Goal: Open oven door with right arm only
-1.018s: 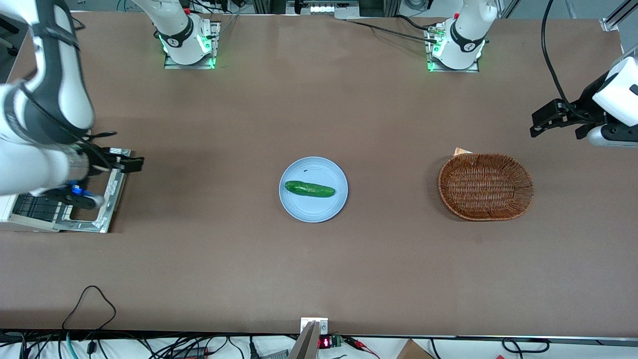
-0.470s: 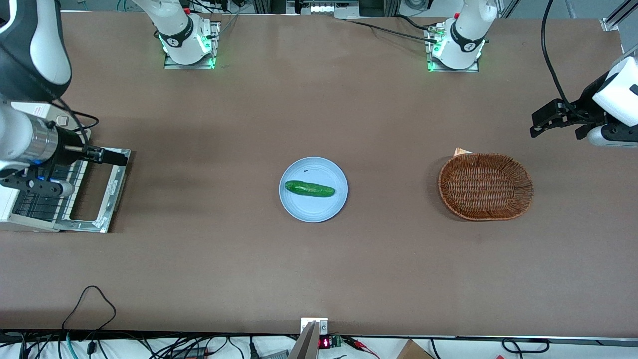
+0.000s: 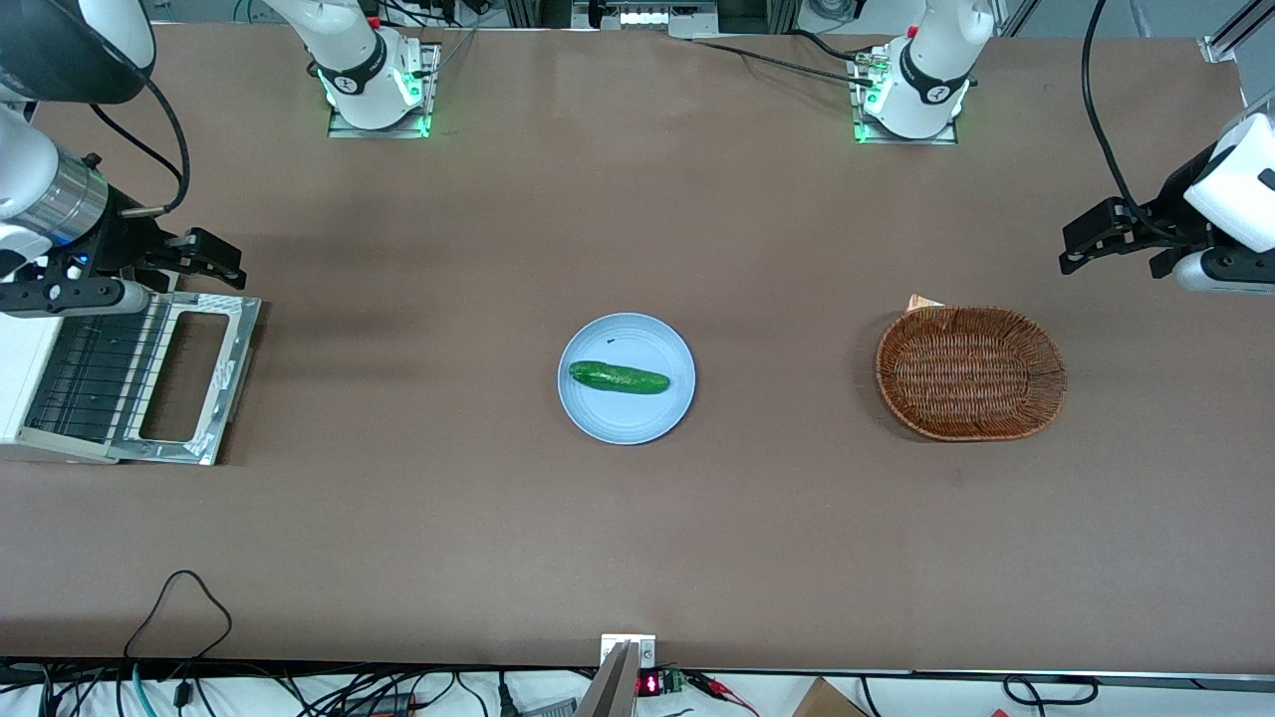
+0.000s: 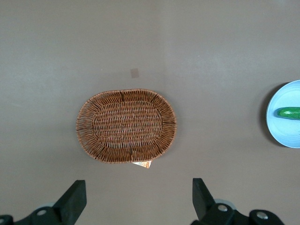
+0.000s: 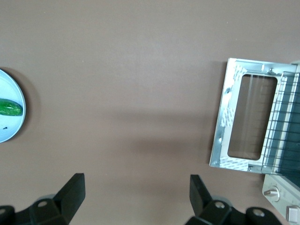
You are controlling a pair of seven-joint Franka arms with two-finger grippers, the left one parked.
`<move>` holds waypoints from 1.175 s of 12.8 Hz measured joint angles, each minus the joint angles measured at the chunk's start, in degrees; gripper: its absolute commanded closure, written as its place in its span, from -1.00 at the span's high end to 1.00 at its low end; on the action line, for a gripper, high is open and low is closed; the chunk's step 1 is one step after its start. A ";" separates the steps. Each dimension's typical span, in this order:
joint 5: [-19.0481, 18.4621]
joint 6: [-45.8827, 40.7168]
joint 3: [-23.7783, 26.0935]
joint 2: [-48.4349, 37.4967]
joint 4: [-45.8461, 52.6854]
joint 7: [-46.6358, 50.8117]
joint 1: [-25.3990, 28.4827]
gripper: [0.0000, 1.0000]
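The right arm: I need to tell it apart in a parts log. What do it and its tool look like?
The right arm has white shells with black joint bands, a shiny silver wrist collar and a black cable looping beside it. Its tool is black with two fingers, hanging open above the table, apart from the opened oven door.

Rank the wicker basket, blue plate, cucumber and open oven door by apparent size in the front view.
1. Wicker basket
2. Oven door, lying flat open; close to the basket, so that order is unsure
3. Blue plate
4. Cucumber

The right arm's tool hangs open, nearer to the camera than the door.
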 measured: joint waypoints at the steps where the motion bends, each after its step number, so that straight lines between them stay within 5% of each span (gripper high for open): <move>1: 0.00 0.25 0.00 -0.40 -0.64 -0.08 0.10 0.98; 15: 0.00 0.47 -5.90 -0.96 -1.87 -0.52 4.43 0.98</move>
